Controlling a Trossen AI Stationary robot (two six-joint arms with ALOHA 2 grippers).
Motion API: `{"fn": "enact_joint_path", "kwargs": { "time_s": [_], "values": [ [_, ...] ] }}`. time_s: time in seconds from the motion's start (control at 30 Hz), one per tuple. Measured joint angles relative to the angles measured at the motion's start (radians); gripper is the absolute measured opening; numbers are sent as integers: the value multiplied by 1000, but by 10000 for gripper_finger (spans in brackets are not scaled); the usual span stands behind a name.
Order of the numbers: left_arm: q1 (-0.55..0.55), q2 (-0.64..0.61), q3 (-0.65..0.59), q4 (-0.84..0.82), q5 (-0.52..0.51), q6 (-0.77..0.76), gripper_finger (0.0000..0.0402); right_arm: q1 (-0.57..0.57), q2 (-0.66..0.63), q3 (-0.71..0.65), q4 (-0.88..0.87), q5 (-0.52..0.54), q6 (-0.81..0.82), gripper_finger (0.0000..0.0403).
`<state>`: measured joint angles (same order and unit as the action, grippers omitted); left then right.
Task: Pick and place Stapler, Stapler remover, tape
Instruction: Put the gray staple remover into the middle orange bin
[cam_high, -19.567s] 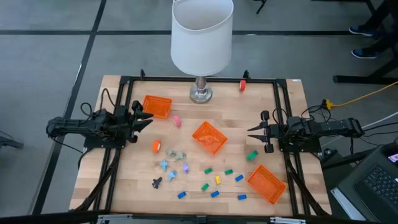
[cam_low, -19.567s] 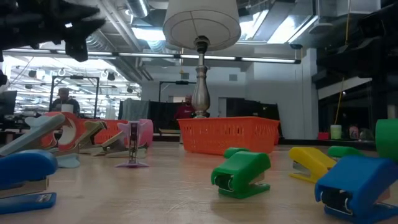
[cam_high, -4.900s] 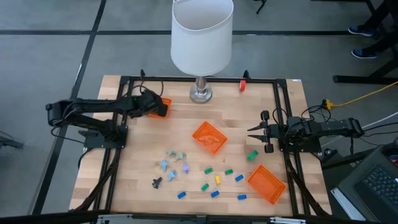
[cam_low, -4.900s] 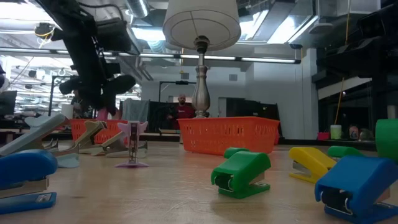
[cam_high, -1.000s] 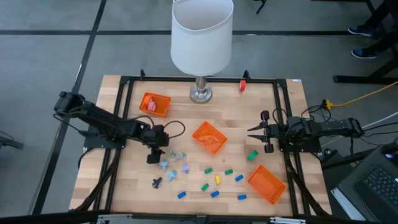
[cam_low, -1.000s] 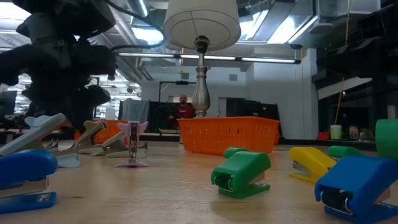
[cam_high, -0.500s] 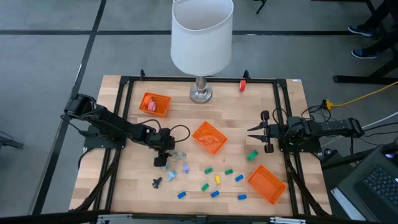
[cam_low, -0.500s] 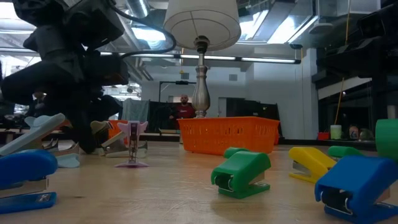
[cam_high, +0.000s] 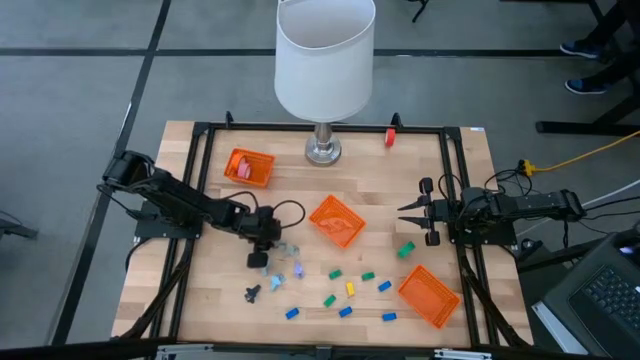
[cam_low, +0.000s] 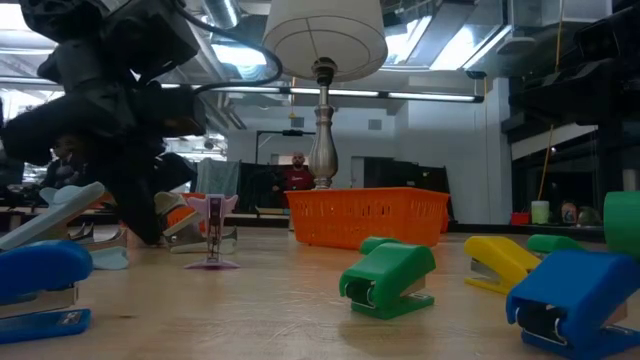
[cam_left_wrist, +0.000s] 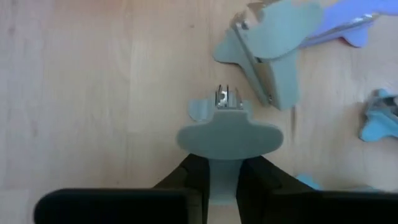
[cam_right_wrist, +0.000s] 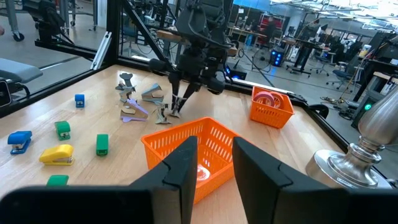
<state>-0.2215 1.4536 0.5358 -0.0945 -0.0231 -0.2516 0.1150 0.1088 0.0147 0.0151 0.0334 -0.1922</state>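
Left wrist view: left gripper (cam_left_wrist: 222, 177) fingers pinched together on the handle of a grey remover (cam_left_wrist: 229, 134), lower centre of frame, on the wood table (cam_left_wrist: 93, 93). High view puts it left of centre, at the remover cluster. Remover looks light, stiff plastic, likely springy; the flat wing is a fair hold. Right gripper (cam_high: 403, 210) waits at right, fingers slightly apart, empty.

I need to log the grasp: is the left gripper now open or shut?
Shut: the left gripper pinches a grey staple remover between its fingers.
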Motion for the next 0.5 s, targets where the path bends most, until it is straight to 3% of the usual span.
{"fn": "enact_joint_path", "kwargs": {
  "time_s": [0.23, 0.5],
  "values": [
    [2, -62, 0, -2, -96, 7, 41, 0, 0, 0, 0, 0, 0, 106],
    [59, -155, 39, -13, -170, 119, 43, 0, 0, 0, 0, 0, 0, 106]
  ]
}}
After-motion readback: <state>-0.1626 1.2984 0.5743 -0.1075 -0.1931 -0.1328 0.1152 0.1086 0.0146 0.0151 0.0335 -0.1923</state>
